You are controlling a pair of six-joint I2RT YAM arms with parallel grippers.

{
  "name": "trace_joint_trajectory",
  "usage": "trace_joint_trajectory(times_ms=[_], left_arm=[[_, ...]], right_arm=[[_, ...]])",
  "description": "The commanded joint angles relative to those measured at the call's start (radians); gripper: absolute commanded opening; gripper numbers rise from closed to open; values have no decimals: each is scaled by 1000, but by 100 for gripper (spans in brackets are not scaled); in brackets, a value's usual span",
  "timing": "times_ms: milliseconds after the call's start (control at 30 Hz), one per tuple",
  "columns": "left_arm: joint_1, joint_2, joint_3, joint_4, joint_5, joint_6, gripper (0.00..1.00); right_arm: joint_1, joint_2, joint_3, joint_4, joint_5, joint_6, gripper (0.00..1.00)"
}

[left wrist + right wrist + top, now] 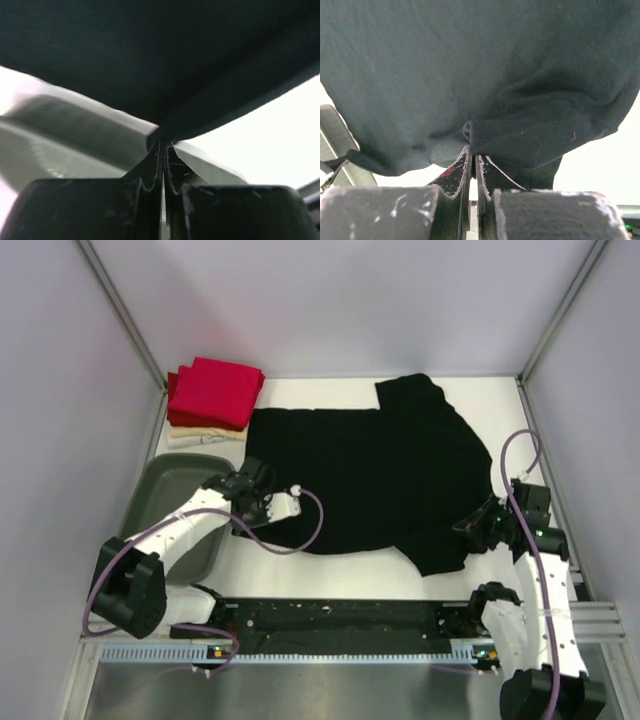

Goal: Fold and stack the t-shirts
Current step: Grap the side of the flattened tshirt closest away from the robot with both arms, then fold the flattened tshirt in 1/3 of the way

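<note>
From above, the black shirt [370, 475] lies spread on the table [330, 580], left gripper [250, 508] at its near-left edge, right gripper [465, 530] at its near-right corner — red shirts [215, 390] on a cream shirt [200, 437] sit folded far left (behind the tub [165, 495]). Left wrist: fingers [154, 165] pinched together on a black fold. Right wrist: fingers [460, 170] likewise clamped on bunched black cloth.

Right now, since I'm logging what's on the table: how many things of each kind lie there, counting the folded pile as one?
black t-shirt, spread out: 1
folded pile of t-shirts: 1
grey tub: 1
Total: 3
</note>
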Motion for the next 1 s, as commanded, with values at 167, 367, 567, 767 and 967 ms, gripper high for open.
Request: trace_joint_trajectory(times_ms=[167, 367, 567, 767, 967], left_arm=[[91, 222, 278, 108, -80, -84, 0], [166, 375, 462, 69, -36, -115, 0], [168, 492, 523, 106, -38, -99, 0], [185, 583, 608, 106, -72, -142, 0], [188, 606, 628, 129, -106, -159, 0]], right_arm=[[5, 417, 185, 405, -53, -142, 0], [10, 655, 315, 494, -69, -266, 0], [43, 820, 395, 561, -33, -347, 0], [52, 948, 495, 571, -8, -364, 0], [52, 1008, 542, 552, 23, -400, 0]])
